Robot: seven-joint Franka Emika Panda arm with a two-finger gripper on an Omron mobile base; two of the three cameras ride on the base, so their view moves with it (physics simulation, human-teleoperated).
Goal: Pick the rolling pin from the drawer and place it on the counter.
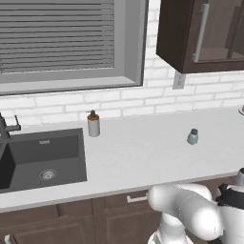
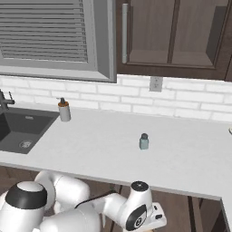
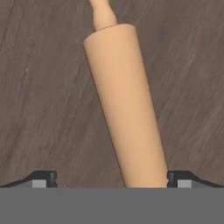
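In the hand view, the end effector stood wide open, holding nothing, its left fingertip at 7 o'clock; the rolling pin lay on the drawer floor between the tips, lower end cut off, touching the right tip

The pale tabletop carries a soap bottle beside the dark sink and a small teal-grey jar well apart from it. Just ahead of the tool, the rolling pin lies on the drawer's dark wooden floor, slightly tilted.
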